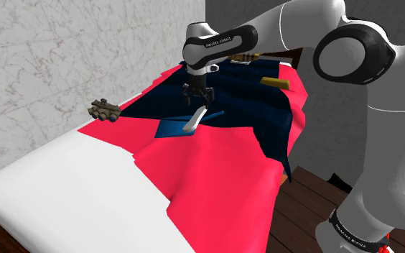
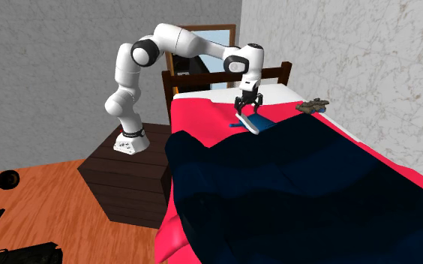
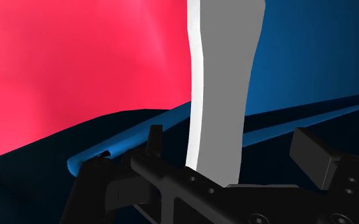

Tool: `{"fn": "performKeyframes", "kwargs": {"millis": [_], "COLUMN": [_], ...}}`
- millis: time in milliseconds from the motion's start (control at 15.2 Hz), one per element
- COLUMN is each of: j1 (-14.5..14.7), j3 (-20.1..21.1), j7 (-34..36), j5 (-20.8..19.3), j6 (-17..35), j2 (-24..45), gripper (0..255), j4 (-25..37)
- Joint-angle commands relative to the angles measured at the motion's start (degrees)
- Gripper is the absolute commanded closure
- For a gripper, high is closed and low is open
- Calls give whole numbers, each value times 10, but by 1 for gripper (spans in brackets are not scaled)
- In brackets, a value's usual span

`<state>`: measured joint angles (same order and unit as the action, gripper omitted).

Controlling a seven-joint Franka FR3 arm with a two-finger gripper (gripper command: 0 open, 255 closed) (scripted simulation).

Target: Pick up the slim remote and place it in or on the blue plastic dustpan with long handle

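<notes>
While you look over the shoulder view, you find the pincer (image 1: pixel 199 103) hanging above the bed (image 1: pixel 215 165), over the edge of a dark navy blanket (image 1: pixel 248 100) that lies on the red cover. Just under it the slim remote (image 1: pixel 193 121), drawn pale grey, lies tilted across the blue dustpan (image 1: pixel 170 129). A small brownish object (image 1: pixel 104 109) sits well apart, near the wall.

From the second exterior view, you see the pincer (image 2: pixel 248 109) pointing straight down, with the remote (image 2: pixel 250 124) slanted close beneath its tips and the dustpan (image 2: pixel 239 121) showing as a blue patch beside it. You cannot tell from here whether the remote touches the pan. The navy blanket (image 2: pixel 292 187) takes up the near part of the bed.

Through the wrist view, you see the pincer (image 3: pixel 233 139) with its fingers parted and a gap on either side of the remote (image 3: pixel 226 76), so it grips nothing. The dustpan's long blue handle (image 3: pixel 133 139) runs crosswise behind the remote.
</notes>
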<state>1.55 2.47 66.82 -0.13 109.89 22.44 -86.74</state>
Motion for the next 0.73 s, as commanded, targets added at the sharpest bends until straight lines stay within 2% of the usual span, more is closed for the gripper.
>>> {"fn": "performKeyframes", "kwargs": {"millis": [0, 132, 660], "j1": [0, 0, 0], "j3": [0, 0, 0], "j7": [0, 0, 0], "j5": [0, 0, 0], "j6": [-29, -62, -62], "j2": [-3, -6, -6], "gripper": [0, 0, 0], "j4": [26, 56, 56]}}
